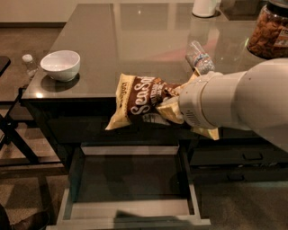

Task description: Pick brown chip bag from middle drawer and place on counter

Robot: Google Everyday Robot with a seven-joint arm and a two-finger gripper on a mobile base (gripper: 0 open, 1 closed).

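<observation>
The brown chip bag (139,101), brown with pale yellow ends and white script, hangs in the air at the level of the counter's front edge, above the open middle drawer (130,210). My gripper (173,107) is at the bag's right end, mostly hidden behind my white wrist, and is shut on the bag. The drawer is pulled out and its lighter grey inside holds nothing that I can see. The glossy counter (135,40) stretches away behind the bag.
A white bowl (60,65) sits at the counter's front left corner. A clear water bottle (201,60) lies on its side just behind my wrist. A snack jar (269,31) stands at the far right and a white container (204,6) at the back. Narrower drawers (243,157) are at the right.
</observation>
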